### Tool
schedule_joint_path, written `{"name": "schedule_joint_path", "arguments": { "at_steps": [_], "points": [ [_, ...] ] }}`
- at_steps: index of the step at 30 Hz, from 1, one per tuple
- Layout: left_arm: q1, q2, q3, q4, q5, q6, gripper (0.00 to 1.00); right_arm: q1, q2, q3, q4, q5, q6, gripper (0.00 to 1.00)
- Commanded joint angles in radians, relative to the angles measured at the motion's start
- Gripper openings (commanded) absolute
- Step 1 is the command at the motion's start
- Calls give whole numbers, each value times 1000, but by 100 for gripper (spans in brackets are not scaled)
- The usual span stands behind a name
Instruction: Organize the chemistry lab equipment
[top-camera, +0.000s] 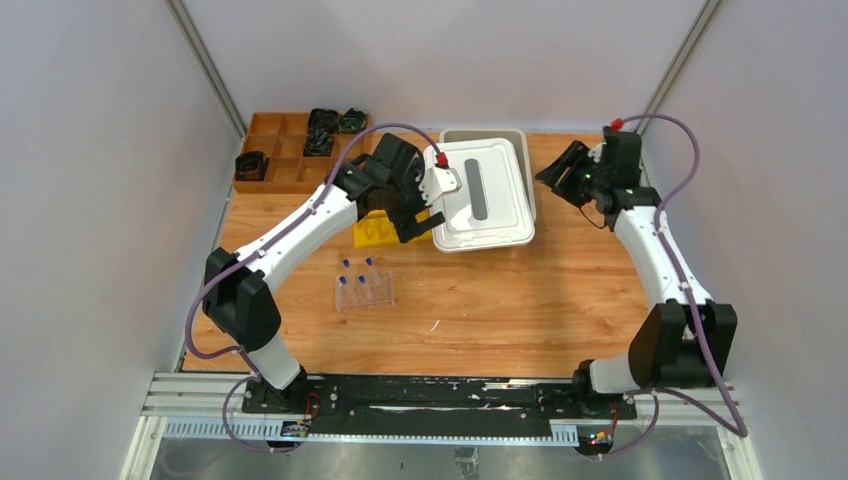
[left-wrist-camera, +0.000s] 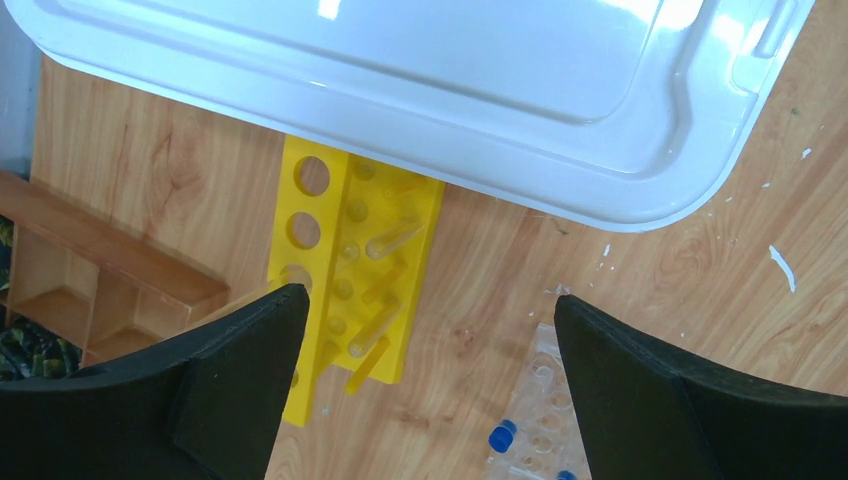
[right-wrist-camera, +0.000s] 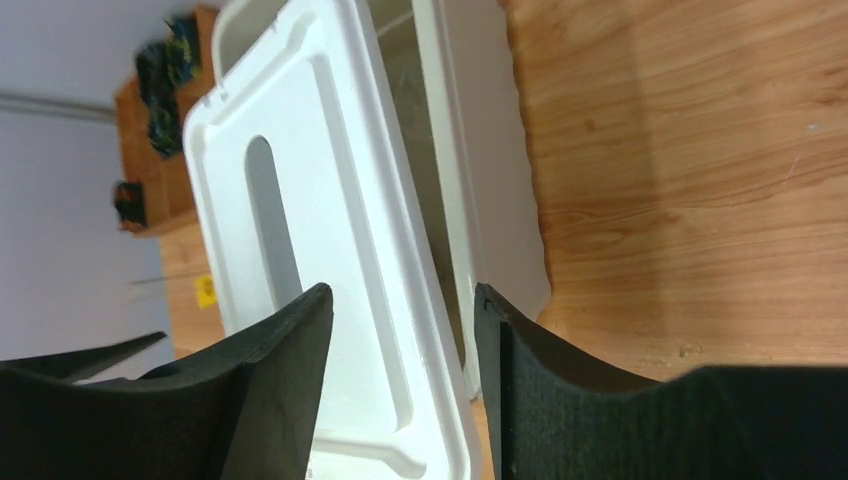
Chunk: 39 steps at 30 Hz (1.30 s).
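A clear plastic tube rack (top-camera: 365, 290) stands on the table with several blue-capped tubes (top-camera: 358, 272) in it. It also shows in the left wrist view (left-wrist-camera: 545, 400) with a blue cap (left-wrist-camera: 503, 435). My left gripper (top-camera: 418, 222) (left-wrist-camera: 430, 300) is open and empty. It hangs above the right end of the yellow rack (left-wrist-camera: 340, 270). My right gripper (top-camera: 552, 178) (right-wrist-camera: 400, 290) is open and empty beside the right edge of a white lid (top-camera: 490, 195) (right-wrist-camera: 300, 200). No beakers, triangle frame or dish are in view.
The white lid (left-wrist-camera: 450, 80) lies askew over a grey-white bin (top-camera: 484, 135) (right-wrist-camera: 480, 150) at the back centre. The yellow rack (top-camera: 372, 232) lies by the lid's left corner. A wooden compartment tray (top-camera: 285, 150) (left-wrist-camera: 100, 260) with black items sits back left.
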Motion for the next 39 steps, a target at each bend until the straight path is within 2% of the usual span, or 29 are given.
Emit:
{"name": "schedule_joint_path", "arguments": {
  "at_steps": [1, 6, 11, 22, 25, 28, 35, 39],
  "points": [
    [-10, 12, -2, 37, 27, -17, 100, 143, 77, 157, -165, 149, -218, 60],
    [-10, -10, -26, 62, 52, -32, 100, 191, 169, 247, -215, 229, -288, 61],
    [-10, 43, 25, 78, -15, -30, 100, 228, 252, 306, -251, 300, -351, 61],
    [-10, 140, 102, 126, -89, -51, 100, 262, 323, 330, -255, 332, -384, 60],
    [-10, 146, 125, 127, -86, -55, 100, 262, 330, 338, -255, 359, -383, 55],
    [-9, 136, 150, 109, -73, -55, 100, 261, 343, 349, -255, 412, -369, 46],
    [1, 51, 108, 32, -12, 9, 100, 261, 344, 351, -245, 463, -346, 41],
    [4, -11, 49, -23, 86, 49, 100, 248, 361, 353, -231, 471, -296, 34]
  ]
}}
